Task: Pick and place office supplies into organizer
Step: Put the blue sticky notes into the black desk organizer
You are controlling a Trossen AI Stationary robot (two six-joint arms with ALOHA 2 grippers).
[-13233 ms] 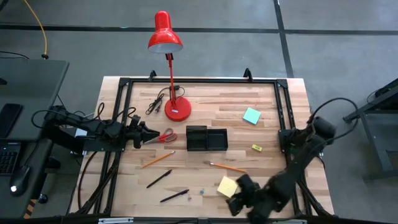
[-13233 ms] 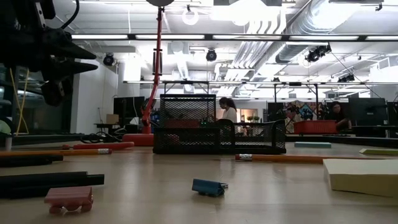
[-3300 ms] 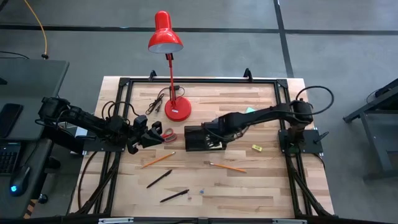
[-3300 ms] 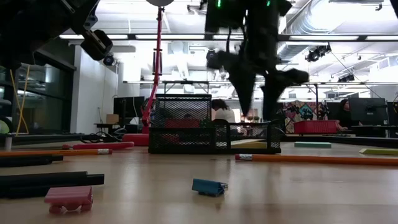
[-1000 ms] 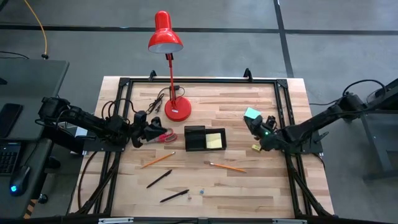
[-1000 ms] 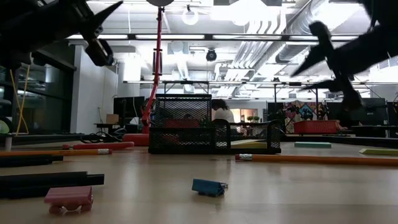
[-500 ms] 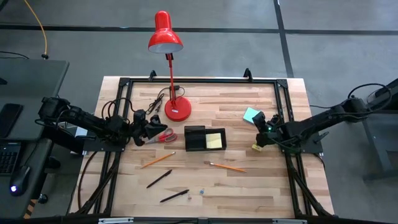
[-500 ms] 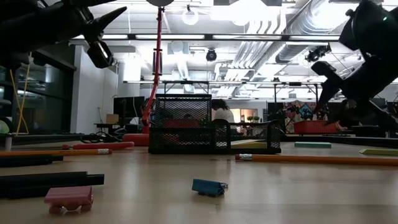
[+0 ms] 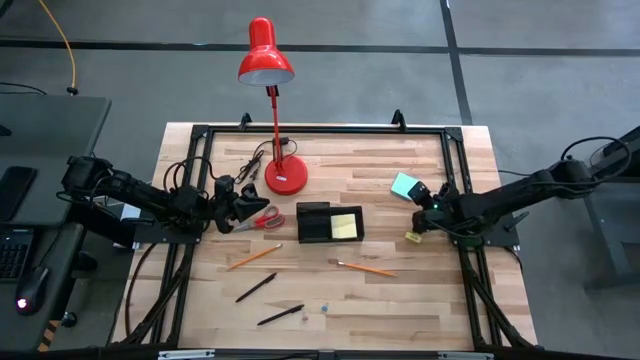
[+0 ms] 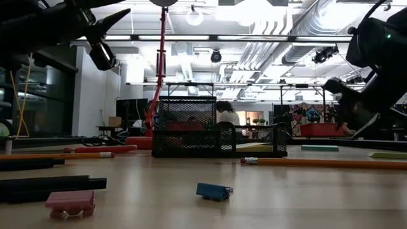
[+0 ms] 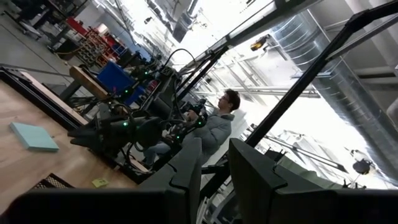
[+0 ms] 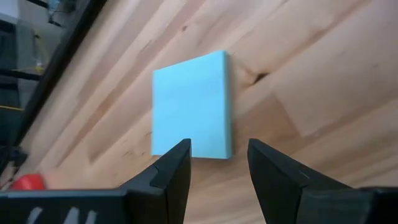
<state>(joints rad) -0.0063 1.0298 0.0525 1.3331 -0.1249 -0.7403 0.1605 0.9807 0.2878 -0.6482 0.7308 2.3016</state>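
Observation:
The black organizer stands at the table's middle with a yellow sticky pad lying in its right compartment. The teal pad lies flat at the right; it shows in the middle of the right wrist view. My right gripper is open just above the pad's near edge and touches nothing. My left gripper is open and tipped upward beside the red-handled scissors. Two orange pencils, two black pens and a tiny yellow block lie on the table.
The red lamp's base and a black cord sit behind the organizer. Black frame rails run along the table's sides. A small blue clip and a pink piece lie near the front edge. People show in the room beyond.
My right gripper has come down and gone a long way toward the far edge, closing in on the teal pad, and has stayed open. The pad has not moved.

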